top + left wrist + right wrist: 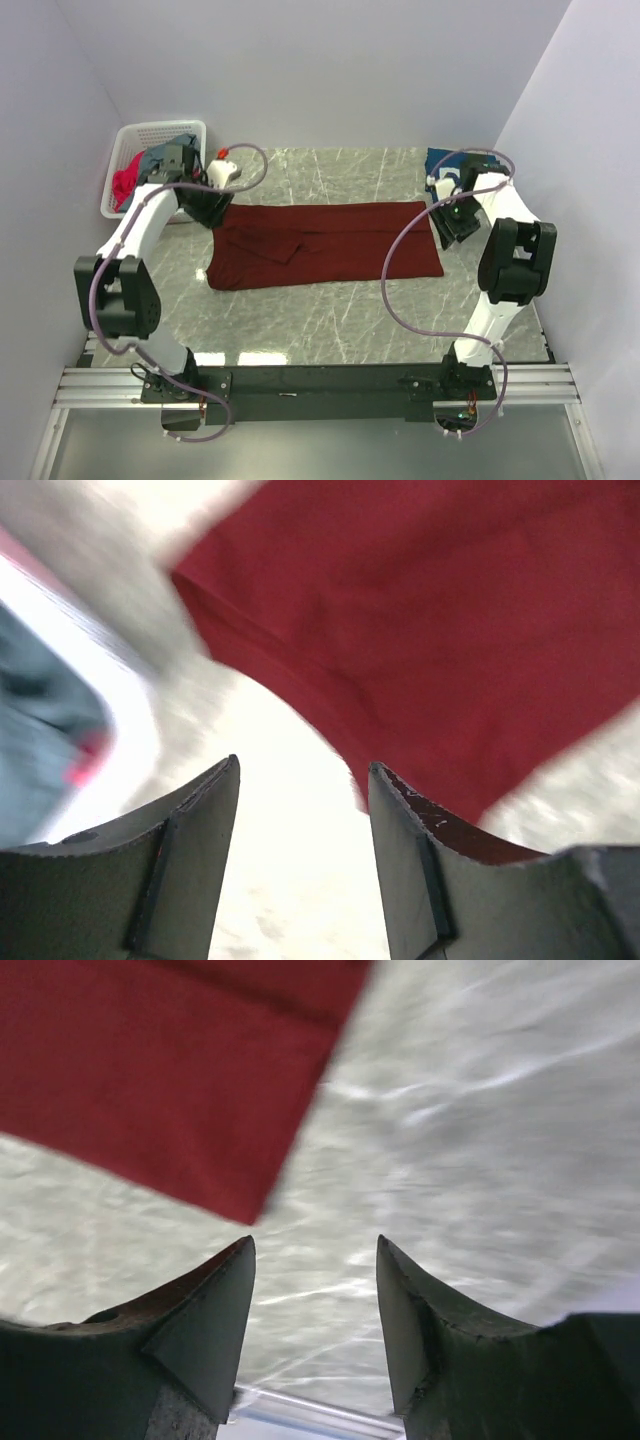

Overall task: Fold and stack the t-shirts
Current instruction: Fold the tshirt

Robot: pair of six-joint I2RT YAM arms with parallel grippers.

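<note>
Spread, holding nothing: left gripper (303, 765) with maroon shirt (430, 630) just ahead-right; right gripper (315, 1242) with its corner just ahead-left. Lying flat, lengthwise between both, equally near each.

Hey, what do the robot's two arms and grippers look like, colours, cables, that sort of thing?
Both the left arm and right arm have white links with chunky black joints. A loose mauve cable loops along each. The left gripper and right gripper have dark grey wedge-shaped fingers tapering to points, lightly scuffed.
</note>
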